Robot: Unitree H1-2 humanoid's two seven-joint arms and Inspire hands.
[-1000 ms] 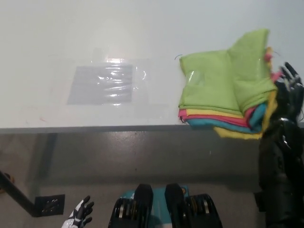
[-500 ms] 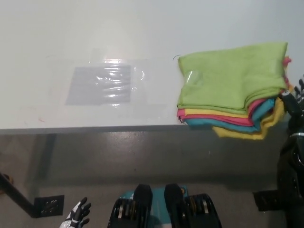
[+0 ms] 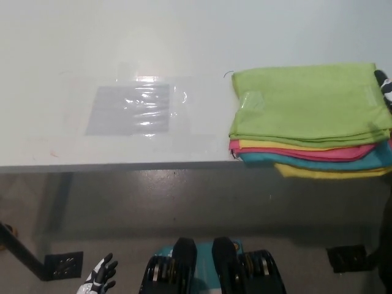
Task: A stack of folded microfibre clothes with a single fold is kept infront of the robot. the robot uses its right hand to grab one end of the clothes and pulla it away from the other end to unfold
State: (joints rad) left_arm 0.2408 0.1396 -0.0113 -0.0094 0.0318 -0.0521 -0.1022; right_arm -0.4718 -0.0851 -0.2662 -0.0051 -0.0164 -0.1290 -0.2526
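White left hand [image 3: 100, 278] with dark fingers, right hand [image 3: 385, 84] seemingly black

the white table [image 3: 184, 37] is bare along its far side and left end, open for a hand to pass. a flat clear plastic sheet [image 3: 131, 109] lies left of middle, no barrier. the stack of cloths [image 3: 306, 116] fills the right near corner, overhanging the edge. the right hand [image 3: 385, 86] sits at the stack's right end.

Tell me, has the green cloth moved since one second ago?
Yes. The green cloth now lies flat: its raised flap has spread toward picture right, away from the plastic sheet, which stayed put. The right hand is at the right edge.
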